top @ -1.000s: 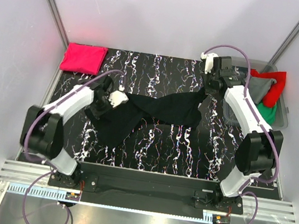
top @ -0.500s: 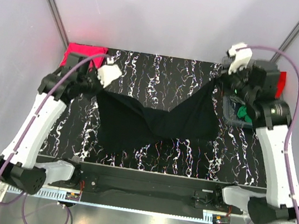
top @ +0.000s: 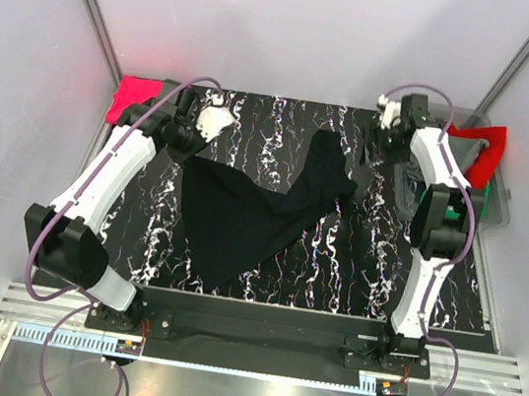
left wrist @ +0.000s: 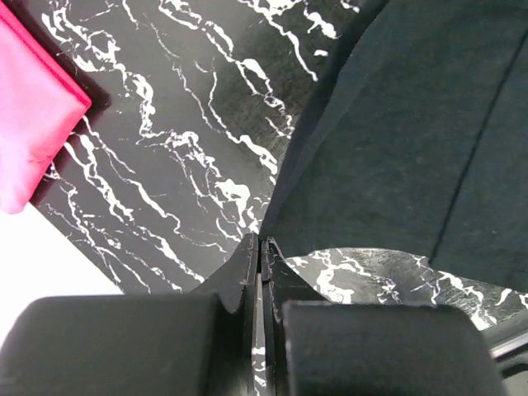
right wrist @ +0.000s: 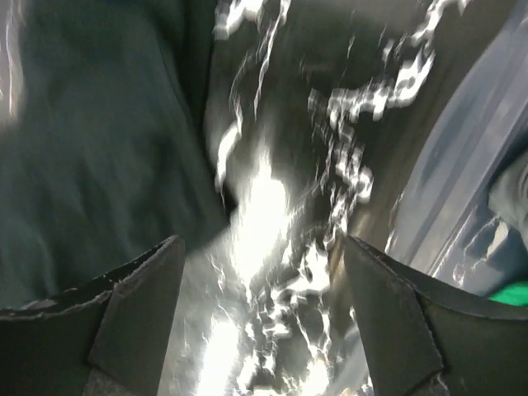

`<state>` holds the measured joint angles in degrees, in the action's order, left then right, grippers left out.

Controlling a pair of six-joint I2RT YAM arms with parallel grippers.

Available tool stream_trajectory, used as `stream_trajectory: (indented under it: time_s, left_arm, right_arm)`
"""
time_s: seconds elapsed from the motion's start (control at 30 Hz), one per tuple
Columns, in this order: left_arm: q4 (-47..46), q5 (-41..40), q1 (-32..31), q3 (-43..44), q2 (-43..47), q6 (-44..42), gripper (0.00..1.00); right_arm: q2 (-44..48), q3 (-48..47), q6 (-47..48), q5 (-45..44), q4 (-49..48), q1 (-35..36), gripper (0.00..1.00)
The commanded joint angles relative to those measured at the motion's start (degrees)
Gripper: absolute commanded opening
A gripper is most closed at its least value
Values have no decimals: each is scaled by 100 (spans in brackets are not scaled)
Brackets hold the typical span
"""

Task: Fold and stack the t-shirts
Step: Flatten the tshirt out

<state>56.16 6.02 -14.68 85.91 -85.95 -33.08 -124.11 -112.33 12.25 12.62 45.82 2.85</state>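
The black t-shirt is now lying slumped on the table, dropped by the right end effector, which is gaping released; the left end effector is clenching its edge.

No writing, label, brand, number or sign can be read in any view. The large black cloth t-shirt and the folded pink-red cloth t-shirt show only plain fabric. The white veining on the black marble-pattern table top forms no letters.
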Motion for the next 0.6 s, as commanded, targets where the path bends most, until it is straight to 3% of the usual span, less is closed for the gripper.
stream_trajectory:
  time_s: [0.0, 0.1, 0.23, 0.4, 0.57]
  left_arm:
    - [-228, -110, -70, -4, 211, 109, 0]
    - [-298, -215, -62, -56, 167, 21, 0]
    - [-325, -286, -62, -83, 53, -5, 0]
    - [-316, -268, -62, -109, -27, 12, 0]
    - [-281, -321, -62, -136, -53, 30, 0]
  right_arm:
    - [1877, 942, 1039, 265, 121, -187, 83]
    - [2871, 2219, 1864, 881, -99, -250, 81]
    - [3227, 2769, 2097, 1286, -188, -250, 79]
    - [2456, 2411, 2132, 1848, -13, -250, 79]
    - [1322, 1636, 2159, 1981, 735, -136, 66]
